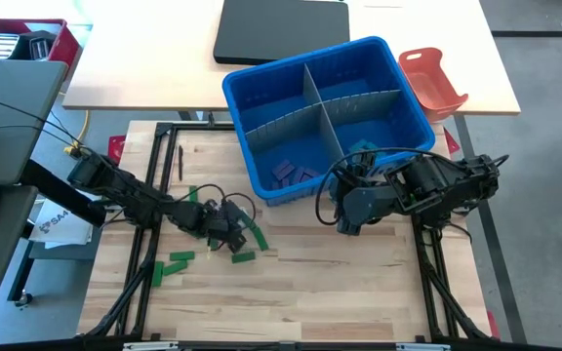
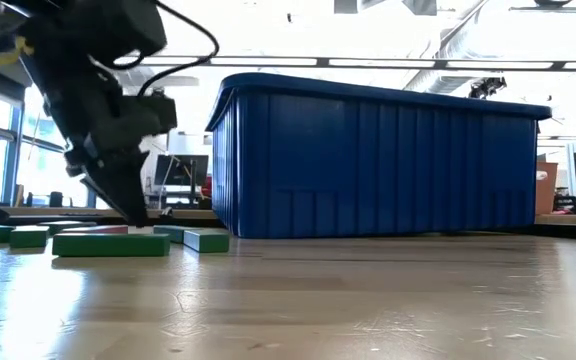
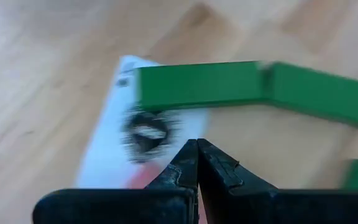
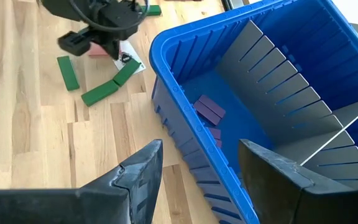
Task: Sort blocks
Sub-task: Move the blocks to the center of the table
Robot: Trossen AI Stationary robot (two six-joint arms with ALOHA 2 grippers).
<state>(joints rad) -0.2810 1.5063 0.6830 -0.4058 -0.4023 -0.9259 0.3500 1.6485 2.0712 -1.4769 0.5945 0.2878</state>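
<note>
We see the green blocks [image 1: 245, 237] scattered on the wooden table [image 1: 310, 283] at its left-middle, in front of and to the left of the blue bin [image 1: 328, 115]; a few more lie lower left, such as the green block [image 1: 180, 257] near the black frame rail. From table height, a long green block [image 2: 110, 243] lies flat nearest the camera, with others [image 2: 206, 240] behind it. Inside the bin, the purple blocks [image 4: 209, 109] lie in the compartment at its front left corner, and a greenish piece [image 1: 363, 146] shows in the front right compartment. Grey slotted dividers [image 4: 272, 68] split the bin into four sections. The left gripper [image 1: 224, 229] is down among the green blocks, its tip at the table surface, and its fingers [image 3: 185, 169] are pressed together with nothing between them; just ahead of them we see two green blocks [image 3: 197, 85] end to end, one lying partly on a white slip of paper [image 3: 107, 146]. The right gripper [image 1: 344, 216] hovers at the bin's front wall, fingers [image 4: 138, 174] spread apart and holding nothing. Beyond the bin, on the pale table, sit an orange-red tray [image 1: 431, 80] and a dark flat case [image 1: 281, 29].
</note>
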